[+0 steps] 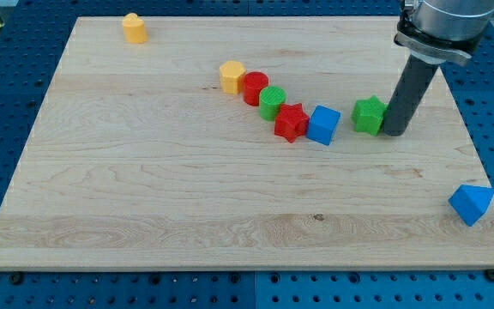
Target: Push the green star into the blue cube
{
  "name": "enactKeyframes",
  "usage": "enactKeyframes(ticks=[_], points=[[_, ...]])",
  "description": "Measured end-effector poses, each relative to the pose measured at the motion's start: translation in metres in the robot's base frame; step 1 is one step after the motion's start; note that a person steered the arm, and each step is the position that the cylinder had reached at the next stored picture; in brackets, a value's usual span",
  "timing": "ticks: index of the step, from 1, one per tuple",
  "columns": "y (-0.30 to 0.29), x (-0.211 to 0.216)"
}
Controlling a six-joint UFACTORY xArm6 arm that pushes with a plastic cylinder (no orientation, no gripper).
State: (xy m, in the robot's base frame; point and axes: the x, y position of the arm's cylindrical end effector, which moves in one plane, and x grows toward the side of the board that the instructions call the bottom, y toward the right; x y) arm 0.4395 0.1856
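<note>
The green star (368, 114) lies on the wooden board (144, 172) right of centre. The blue cube (323, 124) sits just to its left, with a small gap between them. My tip (394, 131) stands right beside the star on its right side, touching or nearly touching it. The rod rises up to the view's top right.
Left of the blue cube a chain runs up-left: a red star (291, 122), a green cylinder (273, 102), a red cylinder (256, 87), a yellow hexagonal block (231, 76). A yellow block (134, 27) sits at the top left. A blue triangular block (471, 204) lies at the board's right edge.
</note>
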Motion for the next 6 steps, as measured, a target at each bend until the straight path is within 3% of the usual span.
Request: enactKeyframes(ticks=[3,6], points=[[0.003,-0.043],[-0.041,-0.045]])
